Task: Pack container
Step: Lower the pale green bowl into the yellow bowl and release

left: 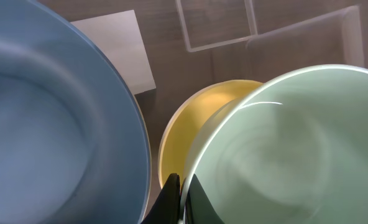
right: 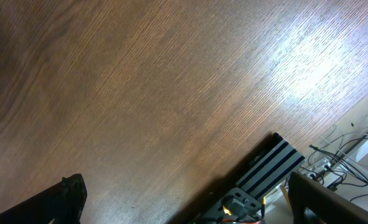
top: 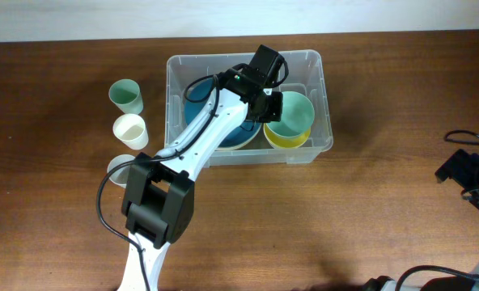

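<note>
Left gripper [left: 181,190] down inside the container [top: 321,81], fingers closed, pinching the thin rim of the pale green bowl [left: 283,149]. Yellow bowl [left: 181,134] directly beneath the fingers, so probably nesting to save room. Blue bowl [left: 47,124] just left of the fingers, same container. Right gripper [right: 184,193] spread wide, empty, over bare table [right: 171,74], well apart from the container, likely idle.

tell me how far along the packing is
Done: round blue bowl and yellow bowl sit inside the large clear plastic bin. In hand: left gripper shut on the rim of the pale green bowl, nested in the yellow one. Left: three small cups outside the bin.
</note>
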